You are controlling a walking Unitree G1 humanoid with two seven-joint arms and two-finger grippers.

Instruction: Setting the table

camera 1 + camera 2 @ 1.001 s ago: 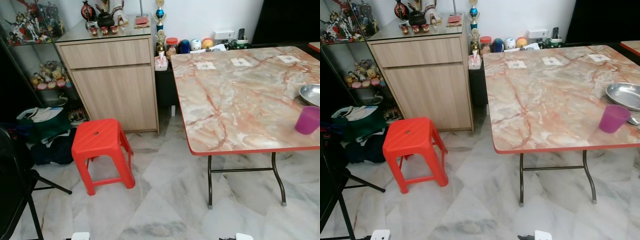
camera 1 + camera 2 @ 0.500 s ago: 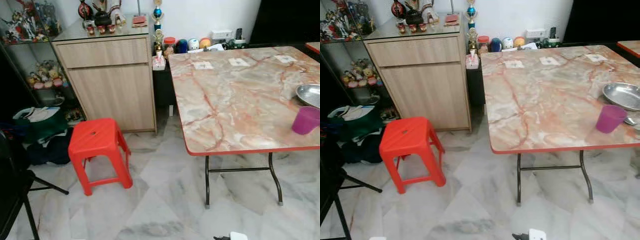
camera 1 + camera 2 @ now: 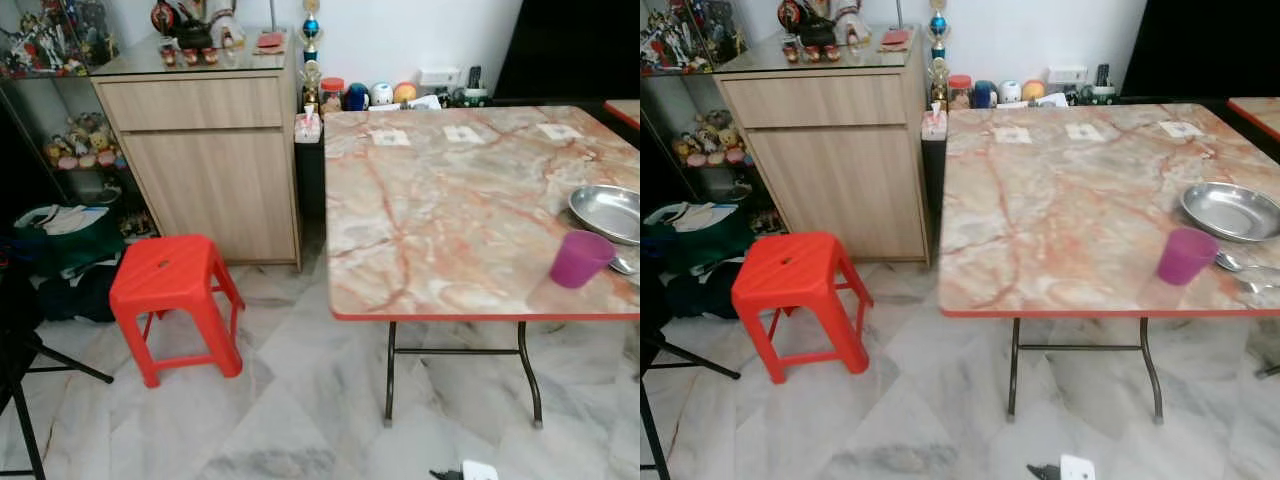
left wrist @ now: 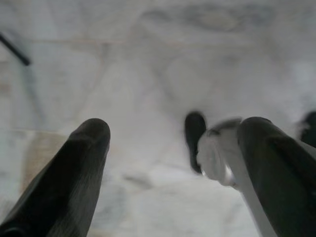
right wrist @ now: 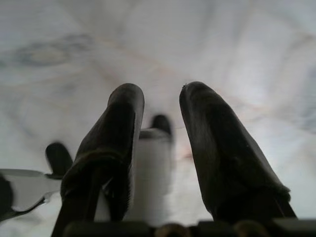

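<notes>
Standing off from the tabletop, with the purple cup, metal bowl and spoon grouped at its right end, nearer the right arm. Hanging low over the marble floor: left gripper spread wide, right gripper parted, both gripping nothing.

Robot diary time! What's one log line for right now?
phase: approaching table | on table: purple cup, metal bowl | left gripper: open, over floor | right gripper: open, over floor
</notes>
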